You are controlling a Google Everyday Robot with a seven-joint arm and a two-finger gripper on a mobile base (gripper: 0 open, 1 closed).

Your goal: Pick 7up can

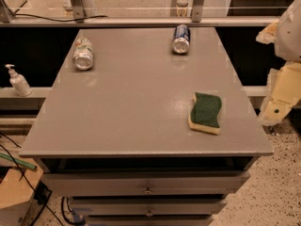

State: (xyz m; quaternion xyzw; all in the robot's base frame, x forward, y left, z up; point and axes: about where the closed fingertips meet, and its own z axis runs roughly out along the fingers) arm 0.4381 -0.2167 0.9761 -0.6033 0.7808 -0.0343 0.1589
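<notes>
At about 11 o'clock on the counter (141,102), near the far left corner, the 7up can (83,54) lies on its side. Its long axis runs roughly 12 to 6 o'clock, with the shiny metal end facing the camera. A dark blue can (181,38) lies the same way at 1 o'clock, well apart from it. A green-topped sponge (205,112) sits at 4 o'clock near the right edge.

Gripper (278,102): off the counter at 3 o'clock, at the right margin of the view, far from the target and touching nothing. Jaws wide open.

Handling judgement: thin-walled metal, smooth and slippery, likely light, though full or empty cannot be told. The wall should dent under hard squeeze. Lying down, it will roll toward 9 or 3 o'clock if nudged off-centre.

Proposed hold: come down from above over the mid-body, one jaw on the 9 o'clock flank and one on the 3 o'clock flank — away from the tapered ends. Close gently and evenly, so neither side pushes first.
</notes>
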